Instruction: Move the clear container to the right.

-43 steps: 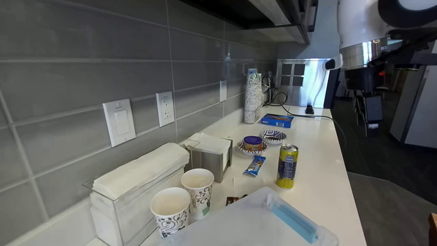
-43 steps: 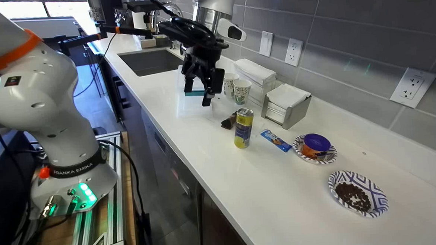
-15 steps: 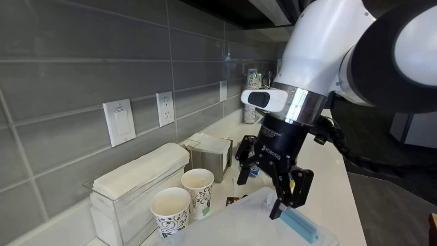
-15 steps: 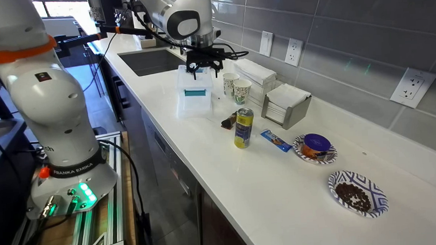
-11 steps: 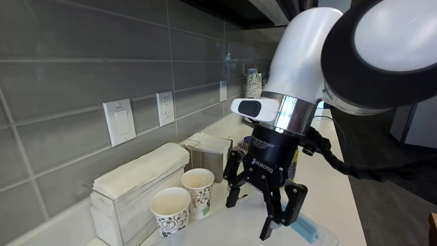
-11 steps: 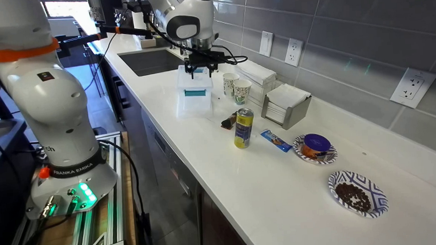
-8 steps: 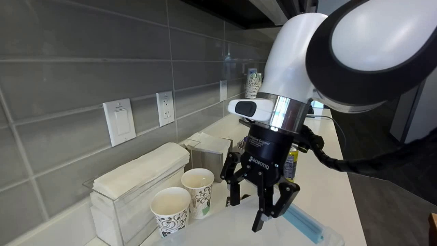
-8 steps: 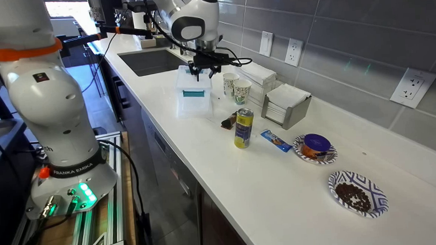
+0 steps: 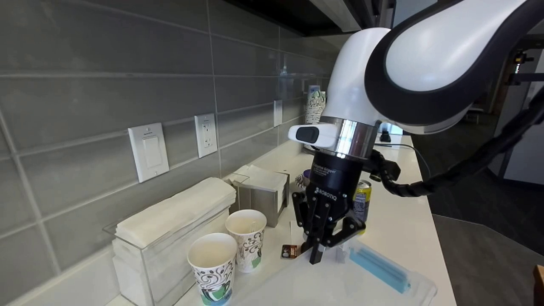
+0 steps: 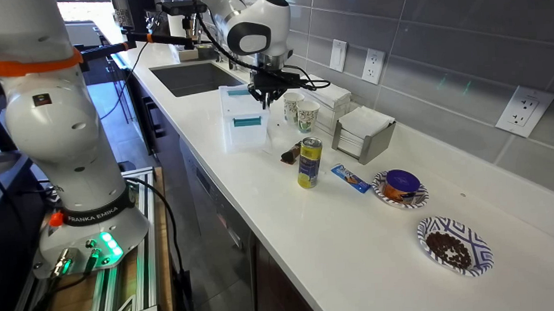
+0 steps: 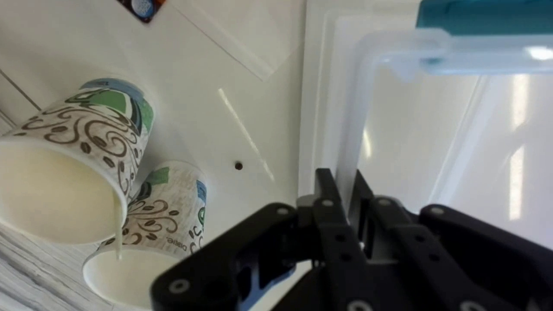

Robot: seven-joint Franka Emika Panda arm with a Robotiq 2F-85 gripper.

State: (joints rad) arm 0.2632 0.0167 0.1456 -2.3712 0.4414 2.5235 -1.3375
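The clear container (image 10: 243, 107) is a see-through plastic bin with teal handle clips, standing on the counter in both exterior views. In the wrist view, the rimmed edge of the clear container (image 11: 354, 112) runs up between my fingertips. My gripper (image 11: 340, 179) is shut on that rim, one finger on each side of it. Seen in an exterior view, the gripper (image 9: 315, 255) points down at the container's edge on the side facing the cups. The teal handle (image 9: 378, 270) is free of the jaws.
Two patterned paper cups (image 9: 212, 267) stand close beside the container, before a napkin holder (image 9: 178, 229). A brown wrapper (image 10: 291, 154), a yellow can (image 10: 309, 163), a blue bar (image 10: 350, 178) and paper plates (image 10: 455, 245) lie further along. The sink (image 10: 192, 79) is behind.
My gripper came down over the container, moved toward its cup-side edge and went from open to shut on the rim. The container has shifted slightly away from the cups.
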